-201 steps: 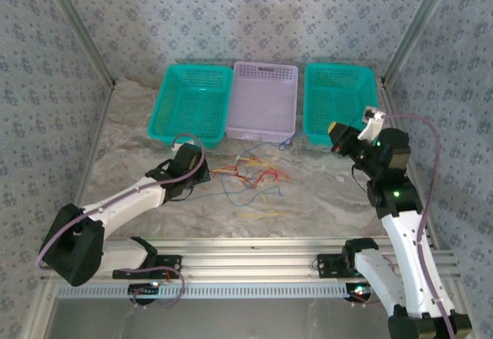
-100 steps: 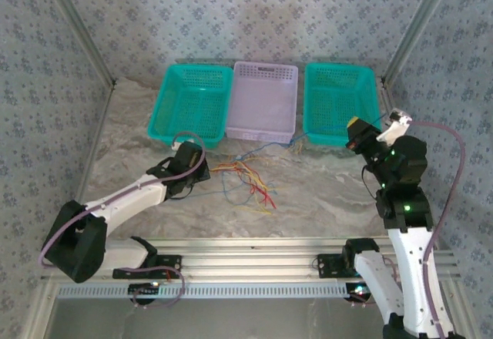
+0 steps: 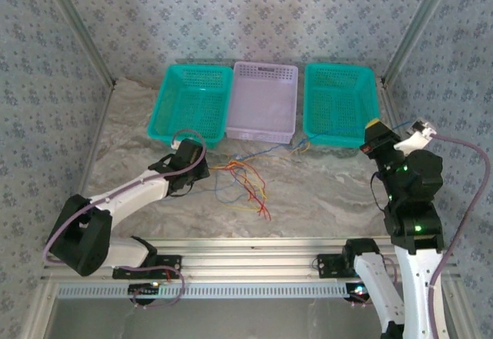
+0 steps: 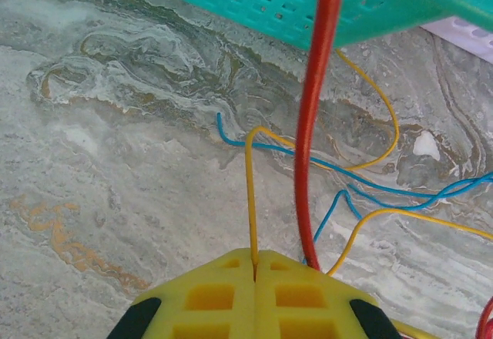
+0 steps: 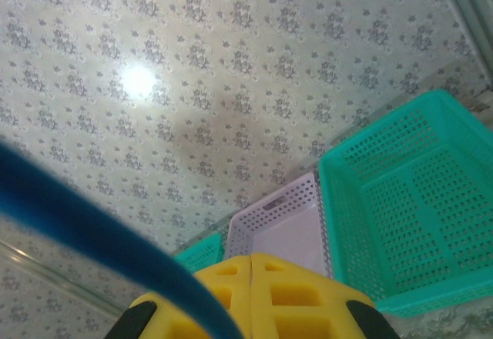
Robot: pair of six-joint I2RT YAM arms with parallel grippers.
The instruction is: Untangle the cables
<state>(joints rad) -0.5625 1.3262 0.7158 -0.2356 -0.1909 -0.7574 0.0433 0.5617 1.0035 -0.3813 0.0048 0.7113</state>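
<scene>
The cables (image 3: pixel 246 181) lie as a loose tangle of thin yellow, red and blue wires on the marble table, in front of the lilac basket. My left gripper (image 3: pixel 202 171) rests low at the tangle's left edge. In the left wrist view it (image 4: pixel 253 256) is shut on a yellow cable (image 4: pixel 250 192); a red cable (image 4: pixel 312 123) passes just right of the pads and blue cables (image 4: pixel 385 192) lie beyond. My right gripper (image 3: pixel 370 135) is raised at the right. A blue cable (image 3: pixel 323 140) stretches taut from it to the tangle. In the right wrist view the gripper (image 5: pixel 250 258) is shut, the blue cable (image 5: pixel 77 223) crossing close.
Three baskets stand in a row at the back: a teal basket (image 3: pixel 192 104) on the left, a lilac basket (image 3: pixel 262 100) in the middle, a teal basket (image 3: pixel 339 100) on the right. Patterned walls close in the sides. An aluminium rail (image 3: pixel 246 246) runs along the near edge.
My right gripper has moved right and upward, drawing the blue cable out taut from the tangle. The tangle has shifted and stretched. The left gripper has stayed nearly still.
</scene>
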